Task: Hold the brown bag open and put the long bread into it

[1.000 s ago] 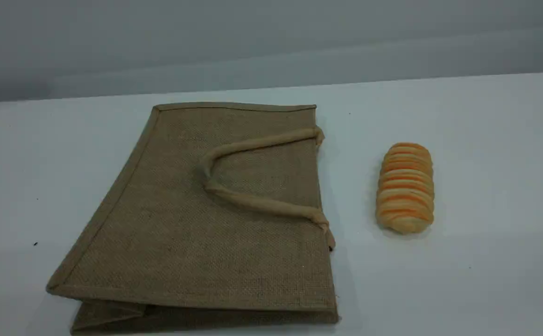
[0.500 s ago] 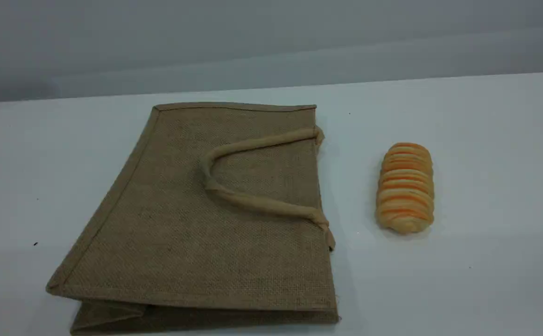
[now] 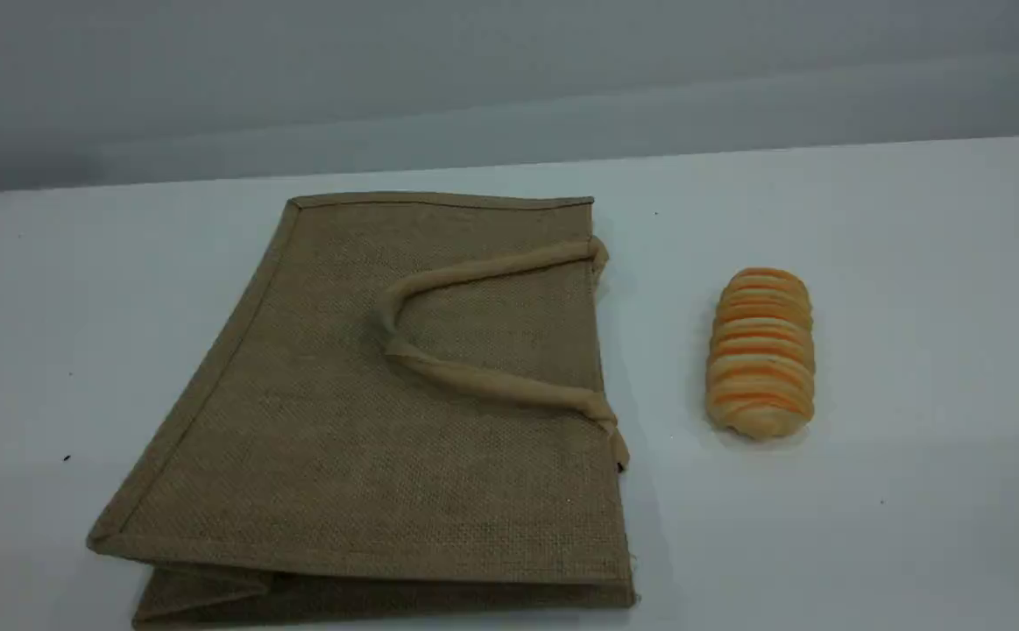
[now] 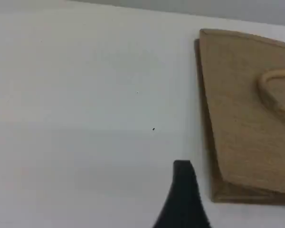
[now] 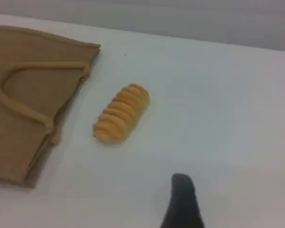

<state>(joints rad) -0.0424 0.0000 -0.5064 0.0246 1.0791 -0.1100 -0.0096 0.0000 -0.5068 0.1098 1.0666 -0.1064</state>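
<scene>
The brown bag (image 3: 369, 438) lies flat on the white table, its mouth facing right and a tan loop handle (image 3: 474, 379) folded back on top. To its right, apart from it, lies the long bread (image 3: 761, 352), striped orange. Neither arm shows in the scene view. In the left wrist view one dark fingertip (image 4: 183, 190) hangs above bare table, left of the bag (image 4: 247, 118). In the right wrist view a dark fingertip (image 5: 183, 194) hovers right of and nearer than the bread (image 5: 121, 114) and the bag (image 5: 33, 95). Nothing is held by either gripper.
The white table (image 3: 912, 263) ends at a far edge before a grey wall. The bag's near gusset edge (image 3: 299, 596) reaches the bottom of the scene view. A small dark speck (image 3: 66, 457) sits left of the bag.
</scene>
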